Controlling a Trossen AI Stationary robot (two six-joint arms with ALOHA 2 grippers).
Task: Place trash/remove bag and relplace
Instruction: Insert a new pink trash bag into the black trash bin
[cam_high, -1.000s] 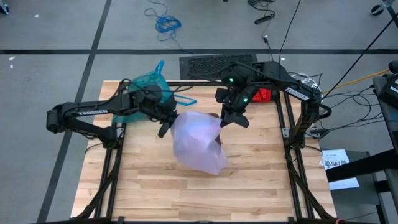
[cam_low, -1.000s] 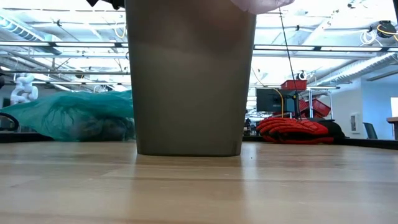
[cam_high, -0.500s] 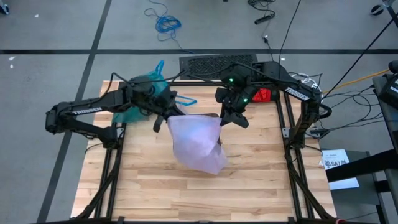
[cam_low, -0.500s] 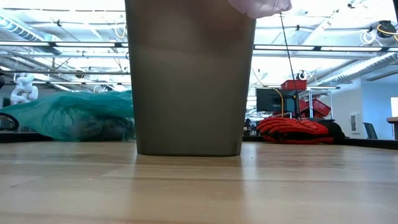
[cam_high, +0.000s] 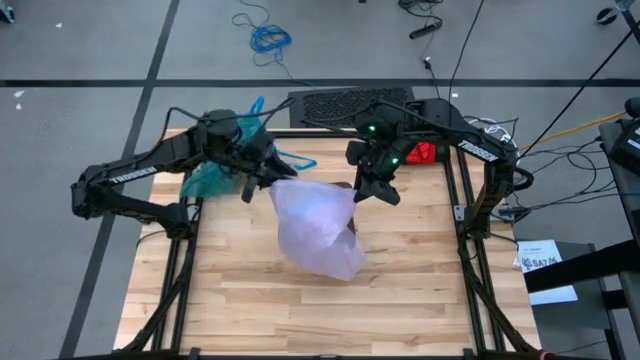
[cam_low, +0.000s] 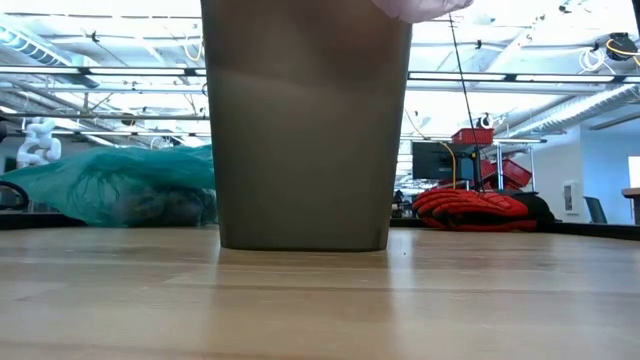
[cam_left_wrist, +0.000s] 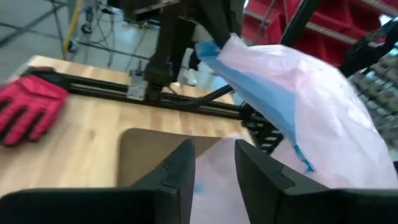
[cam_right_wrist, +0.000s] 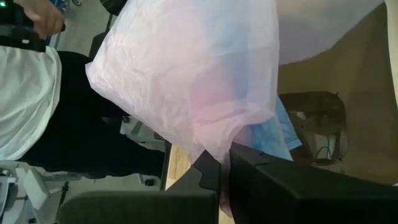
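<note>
A pale pink-lilac bag (cam_high: 315, 225) billows over the grey-brown bin (cam_low: 305, 125) at the table's middle. My right gripper (cam_high: 368, 190) is shut on that bag at its far right top. My left gripper (cam_high: 252, 188) stands open at the bag's far left corner; pink plastic (cam_left_wrist: 214, 186) shows behind the gap between its fingers (cam_left_wrist: 180, 171), and nothing is pinched there. The teal bag (cam_high: 225, 150) lies full on the table at the far left, behind my left arm. The trash is hidden. My right gripper pinches the pink bag's top edge, beside its blue hem (cam_right_wrist: 264, 134), between its two fingers (cam_right_wrist: 208, 171). The fingers slant down from the table's far right. The plastic bunches at the fingers and swells out over the bin.
A red-and-black glove (cam_high: 425, 152) lies at the table's far right corner, seen also in the low view (cam_low: 470, 210). A person in a white top (cam_right_wrist: 25, 106) stands at the table's near side. Bare wood (cam_high: 270, 310) lies in front of the bin.
My left gripper has moved toward the table's far edge and up, past the pink bag's far left corner. The bag's top edge now reaches slightly farther left. My right gripper has kept its hold.
</note>
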